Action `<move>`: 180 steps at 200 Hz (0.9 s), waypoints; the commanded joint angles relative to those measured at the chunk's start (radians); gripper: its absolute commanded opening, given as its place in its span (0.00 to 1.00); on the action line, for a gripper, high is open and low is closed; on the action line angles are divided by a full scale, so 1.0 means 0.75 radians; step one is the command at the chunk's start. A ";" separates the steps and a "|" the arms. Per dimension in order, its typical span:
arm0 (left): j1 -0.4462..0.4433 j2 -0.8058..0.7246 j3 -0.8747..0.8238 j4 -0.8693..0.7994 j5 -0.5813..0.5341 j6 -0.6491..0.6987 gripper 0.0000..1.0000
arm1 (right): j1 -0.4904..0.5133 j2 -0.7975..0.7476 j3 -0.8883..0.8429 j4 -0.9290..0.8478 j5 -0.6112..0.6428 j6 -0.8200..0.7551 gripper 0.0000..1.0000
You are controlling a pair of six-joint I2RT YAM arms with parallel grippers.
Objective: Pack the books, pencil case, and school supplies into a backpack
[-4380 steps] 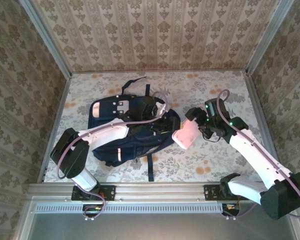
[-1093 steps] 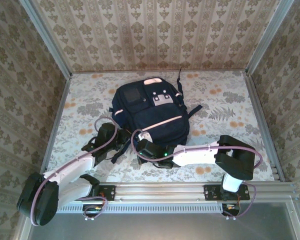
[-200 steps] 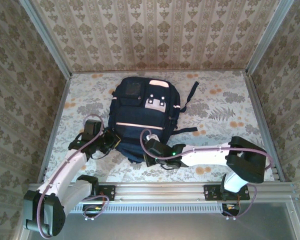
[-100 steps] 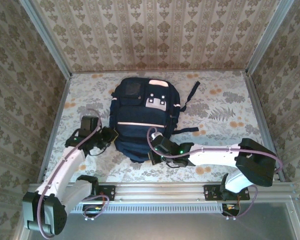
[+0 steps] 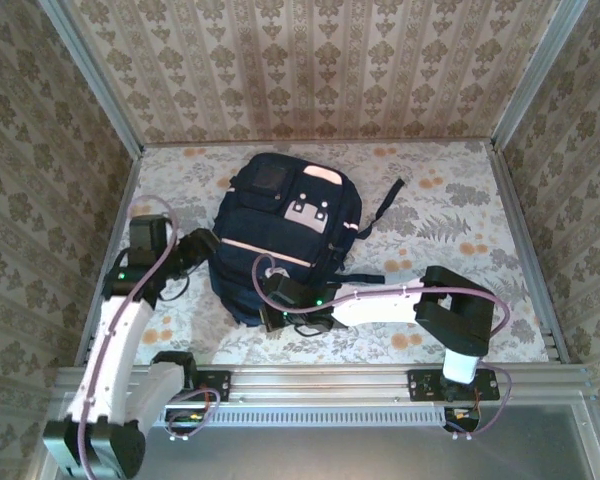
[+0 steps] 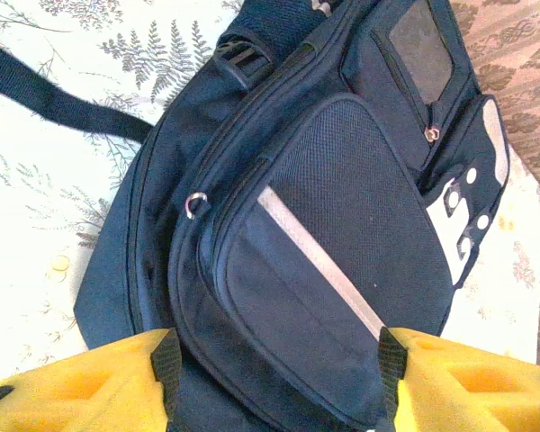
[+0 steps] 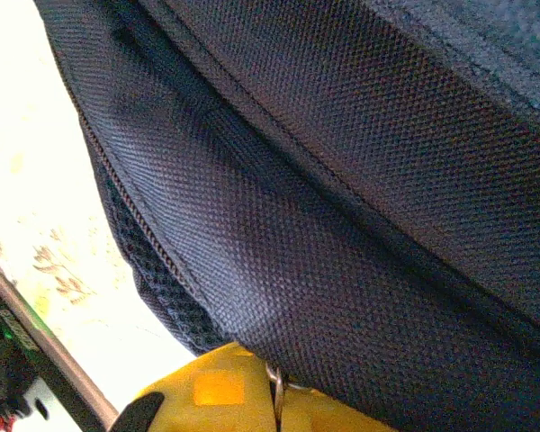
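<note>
The navy backpack (image 5: 280, 225) lies flat in the middle of the table, front pockets up, pale stripe across it. My left gripper (image 5: 202, 246) hangs open just off its left side; in the left wrist view its yellow fingers (image 6: 90, 382) stand wide apart over the backpack's (image 6: 324, 225) front pocket, holding nothing. My right gripper (image 5: 270, 312) is at the near edge of the bag, shut on a metal zipper ring (image 7: 275, 382) against the navy fabric (image 7: 342, 180). The books, pencil case and school supplies are out of view.
Dark straps (image 5: 383, 205) trail from the bag's right side over the floral tablecloth (image 5: 450, 230). Patterned walls close in the table on three sides. A metal rail (image 5: 320, 380) runs along the near edge by the arm bases.
My left gripper has opened, let go of the bag's left side and pulled back to the left. The right gripper has slid left along the near edge, and the backpack has turned slightly.
</note>
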 commanded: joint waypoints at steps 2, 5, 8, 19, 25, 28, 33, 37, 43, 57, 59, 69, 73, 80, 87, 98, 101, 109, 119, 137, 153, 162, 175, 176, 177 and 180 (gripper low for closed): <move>0.010 -0.009 -0.141 -0.073 0.130 -0.080 0.62 | 0.002 0.027 0.060 0.060 0.004 0.041 0.00; 0.010 -0.017 -0.168 -0.059 0.149 -0.102 0.62 | 0.002 0.028 0.060 0.062 0.005 0.042 0.00; 0.010 -0.026 -0.189 -0.046 0.168 -0.126 0.62 | 0.002 0.029 0.061 0.064 0.007 0.042 0.00; 0.008 -0.062 -0.287 0.014 0.227 -0.214 0.62 | 0.002 0.031 0.062 0.070 0.008 0.049 0.00; 0.002 -0.086 -0.334 0.054 0.247 -0.256 0.62 | 0.002 0.034 0.062 0.075 0.007 0.051 0.00; 0.001 -0.096 -0.353 0.070 0.254 -0.275 0.62 | 0.003 0.033 0.062 0.078 0.005 0.052 0.00; -0.003 -0.114 -0.383 0.094 0.256 -0.294 0.62 | 0.003 0.038 0.061 0.079 0.003 0.053 0.00; -0.006 -0.126 -0.403 0.107 0.251 -0.308 0.61 | 0.002 0.040 0.061 0.080 0.000 0.056 0.00; -0.014 -0.140 -0.424 0.122 0.240 -0.322 0.61 | 0.002 0.042 0.059 0.082 -0.003 0.059 0.00; -0.024 -0.153 -0.454 0.163 0.231 -0.344 0.61 | 0.002 0.049 0.049 0.094 -0.011 0.068 0.00; -0.025 -0.151 -0.456 0.167 0.231 -0.346 0.61 | 0.002 0.049 0.047 0.095 -0.013 0.070 0.00; -0.030 -0.141 -0.455 0.189 0.233 -0.350 0.61 | 0.002 0.053 0.041 0.100 -0.020 0.076 0.00; -0.032 -0.138 -0.449 0.198 0.235 -0.345 0.61 | 0.002 0.055 0.039 0.100 -0.021 0.077 0.00; -0.039 -0.132 -0.439 0.204 0.230 -0.336 0.61 | 0.002 0.055 0.035 0.101 -0.020 0.080 0.00; -0.049 -0.130 -0.428 0.202 0.219 -0.335 0.61 | 0.002 0.056 0.031 0.101 -0.021 0.080 0.00; -0.062 -0.127 -0.431 0.222 0.209 -0.349 0.61 | 0.002 0.056 0.025 0.107 -0.023 0.083 0.00; -0.065 -0.126 -0.435 0.235 0.208 -0.354 0.61 | 0.002 0.057 0.022 0.109 -0.023 0.083 0.00; -0.083 -0.120 -0.450 0.261 0.202 -0.376 0.60 | 0.002 0.058 0.022 0.111 -0.023 0.083 0.00; -0.112 -0.103 -0.472 0.296 0.191 -0.400 0.58 | 0.002 0.059 0.022 0.110 -0.023 0.086 0.00; -0.167 -0.068 -0.501 0.344 0.151 -0.421 0.57 | 0.004 0.057 0.027 0.110 -0.021 0.085 0.00; -0.200 -0.050 -0.533 0.398 0.118 -0.442 0.54 | 0.005 0.057 0.026 0.106 -0.014 0.081 0.00; -0.205 -0.041 -0.539 0.418 0.108 -0.449 0.52 | 0.002 0.055 0.025 0.104 -0.009 0.080 0.00; -0.212 -0.025 -0.534 0.427 0.092 -0.448 0.45 | 0.002 0.050 0.018 0.097 0.002 0.079 0.00; -0.211 -0.024 -0.533 0.427 0.091 -0.448 0.45 | 0.002 0.050 0.017 0.097 0.004 0.079 0.00; -0.211 -0.022 -0.532 0.428 0.091 -0.446 0.44 | 0.002 0.050 0.016 0.097 0.005 0.080 0.00; -0.212 -0.018 -0.531 0.429 0.089 -0.446 0.42 | 0.003 0.048 0.014 0.096 0.007 0.081 0.00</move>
